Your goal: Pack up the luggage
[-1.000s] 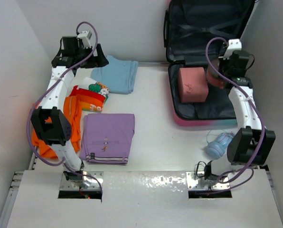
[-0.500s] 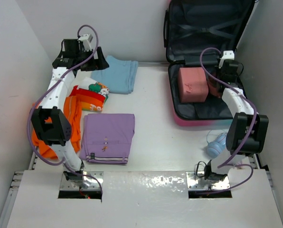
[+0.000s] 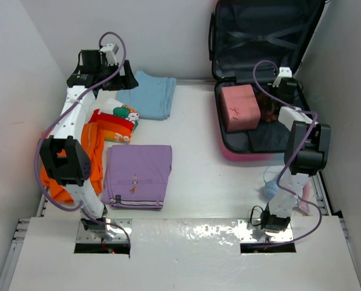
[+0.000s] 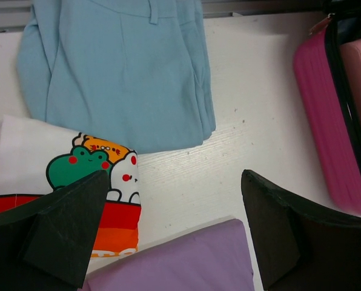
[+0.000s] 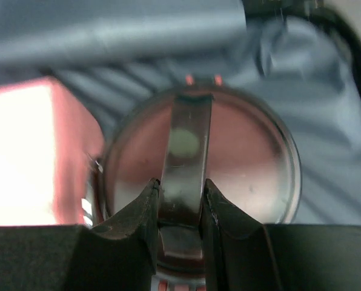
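Note:
The luggage (image 3: pixel 253 156) lies open at the back right, its lid (image 3: pixel 265 36) leaning on the wall; its pink shell (image 4: pixel 326 121) also shows in the left wrist view. A small pink box case (image 3: pixel 240 108) (image 5: pixel 23 151) sits in its dark lining (image 5: pixel 332 127). My right gripper (image 3: pixel 272 102) (image 5: pixel 182 185) is down inside the luggage beside that box. It is shut on the dark strap (image 5: pixel 186 139) across a round pinkish lidded container (image 5: pixel 247 151). My left gripper (image 3: pixel 119 76) (image 4: pixel 174 182) hangs open over the clothes at the back left, holding nothing.
Folded blue trousers (image 3: pixel 147 94) (image 4: pixel 120 73), a cartoon-print garment (image 3: pixel 117 121) (image 4: pixel 89 163), a purple shirt (image 3: pixel 138 176) (image 4: pixel 180 260) and orange cloth (image 3: pixel 89 157) lie on the left half. A pale blue item (image 3: pixel 273 187) sits behind the right arm's base.
My right arm has swung in and down into the luggage with the round container, beside the pink box, which shifted slightly left. The left arm has barely moved.

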